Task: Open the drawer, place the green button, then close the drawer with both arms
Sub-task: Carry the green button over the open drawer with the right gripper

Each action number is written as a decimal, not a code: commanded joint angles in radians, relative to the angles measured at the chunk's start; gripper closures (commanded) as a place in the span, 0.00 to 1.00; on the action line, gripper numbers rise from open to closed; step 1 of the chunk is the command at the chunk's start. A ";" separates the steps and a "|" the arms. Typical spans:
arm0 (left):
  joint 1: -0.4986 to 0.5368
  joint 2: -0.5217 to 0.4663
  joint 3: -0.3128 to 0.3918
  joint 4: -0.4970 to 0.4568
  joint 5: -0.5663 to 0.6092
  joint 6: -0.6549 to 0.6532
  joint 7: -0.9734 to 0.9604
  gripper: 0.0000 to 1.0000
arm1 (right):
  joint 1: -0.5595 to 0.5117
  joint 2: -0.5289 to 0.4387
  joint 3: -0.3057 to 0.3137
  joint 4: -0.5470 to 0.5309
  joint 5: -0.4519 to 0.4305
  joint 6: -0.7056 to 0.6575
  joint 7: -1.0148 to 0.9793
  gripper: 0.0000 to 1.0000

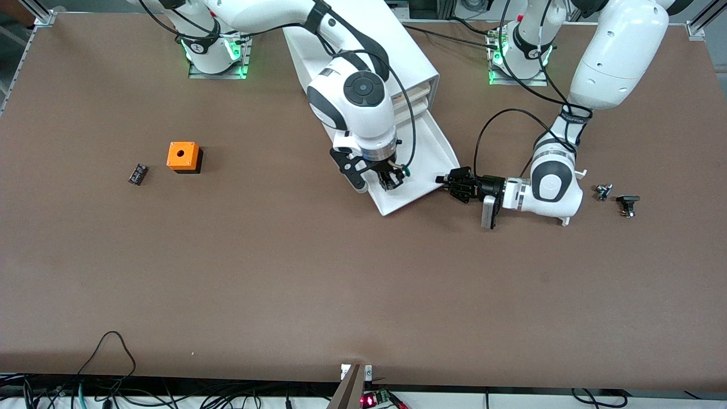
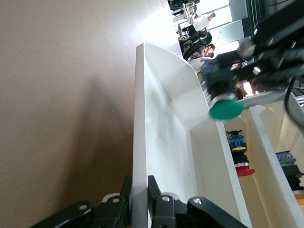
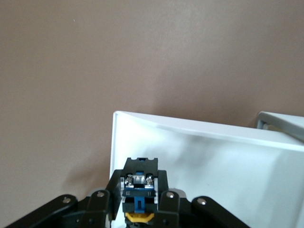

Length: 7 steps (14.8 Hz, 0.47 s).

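The lowest drawer [image 1: 430, 145] is pulled out of the white cabinet [image 1: 417, 62] toward the front camera. My right gripper [image 1: 392, 179] hangs over the drawer's open end, shut on the button [image 1: 404, 169], whose green cap points toward the left arm's end. In the right wrist view the button's blue base [image 3: 139, 183] sits between my fingers [image 3: 166, 202] above the drawer's floor [image 3: 213, 161]. My left gripper [image 1: 441, 180] is shut on the drawer's front wall [image 2: 141, 118] near its corner on the left arm's side. The left wrist view also shows the green cap [image 2: 227, 108].
An orange box with a hole [image 1: 183, 156] and a small black part [image 1: 137, 173] lie toward the right arm's end. Two small parts [image 1: 603, 192] [image 1: 627, 204] lie toward the left arm's end. The upper drawers hold small buttons [image 2: 242, 166].
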<state>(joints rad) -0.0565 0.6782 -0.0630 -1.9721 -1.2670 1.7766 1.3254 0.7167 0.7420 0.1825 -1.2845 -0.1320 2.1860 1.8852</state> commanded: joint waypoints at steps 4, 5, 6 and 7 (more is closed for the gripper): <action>0.001 0.024 0.022 0.081 0.087 -0.029 -0.048 0.00 | 0.032 0.051 -0.009 0.004 -0.066 0.075 0.106 1.00; 0.003 0.023 0.023 0.081 0.086 -0.045 -0.052 0.00 | 0.032 0.051 -0.009 0.005 -0.066 0.075 0.106 1.00; 0.004 0.021 0.025 0.085 0.087 -0.060 -0.061 0.00 | 0.030 0.051 -0.009 0.005 -0.061 0.074 0.112 0.67; 0.009 0.018 0.026 0.088 0.087 -0.075 -0.075 0.00 | 0.029 0.050 -0.009 0.010 -0.061 0.075 0.120 0.24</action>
<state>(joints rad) -0.0545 0.6849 -0.0426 -1.9179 -1.2066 1.7456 1.2809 0.7387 0.7981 0.1810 -1.2834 -0.1769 2.2550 1.9681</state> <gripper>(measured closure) 0.498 0.665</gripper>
